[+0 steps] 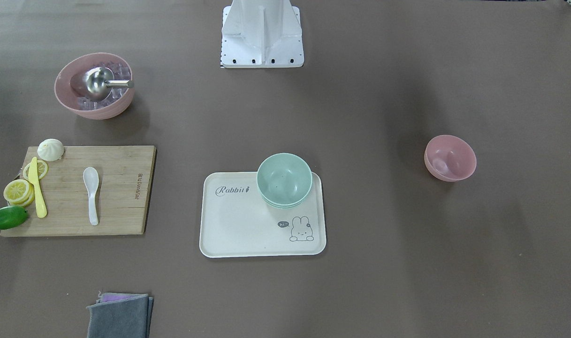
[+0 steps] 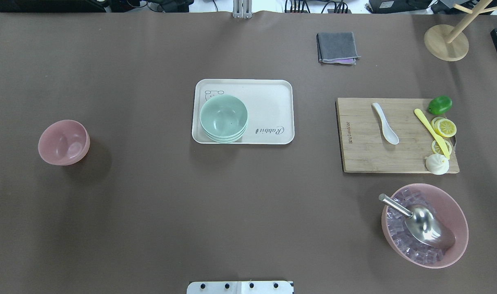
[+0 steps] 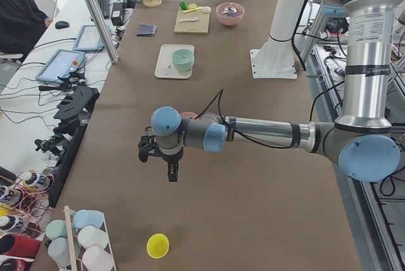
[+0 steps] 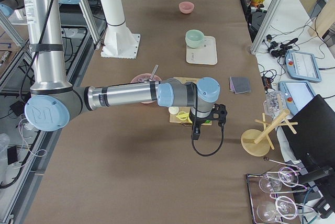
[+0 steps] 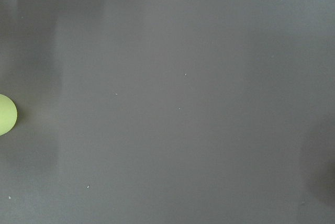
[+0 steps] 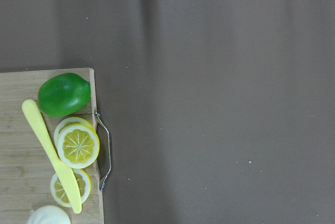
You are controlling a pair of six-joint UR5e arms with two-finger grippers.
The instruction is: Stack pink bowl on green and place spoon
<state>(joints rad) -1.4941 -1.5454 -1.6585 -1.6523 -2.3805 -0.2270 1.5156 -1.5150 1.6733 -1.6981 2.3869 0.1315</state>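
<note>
Our left gripper [image 3: 172, 175] hangs fingers-down above bare table [image 2: 150, 212]. It shows only in the side view, so we cannot tell whether the fingers are apart or together. The same goes for our right gripper [image 4: 194, 134], which hovers just off the end of the cutting board [image 2: 362, 155], over the lime [image 6: 64, 94] and lemon slices [image 6: 77, 145]. Neither appears to hold anything.

The pink bowl [image 2: 63, 142] sits alone on our left side, near the left gripper but partly hidden behind that arm in the side view. The green bowls [image 2: 223, 118] are nested at one corner of the tray [image 2: 268, 98] in the middle. The spoon [image 2: 385, 123] lies flat on the cutting board, apart from the yellow knife [image 2: 432, 132].

We judge nothing is started, and several things could go wrong:

- A second, bigger pink bowl [image 2: 456, 216] holds ice cubes [image 2: 399, 234] and a metal scoop [image 2: 430, 228], so a loose reading of "pink" or "spoon" could send us to the wrong thing.
- The pink bowl has a thin rim and smooth wall, so a shallow pinch could let it tip or slip.
- The green bowls sit hard against the tray's edge, so an off-centre landing might shove them over the lip.
- The spoon lies flat, leaving little for the fingers to get under, and a scraping grab could skid it into the knife.
</note>
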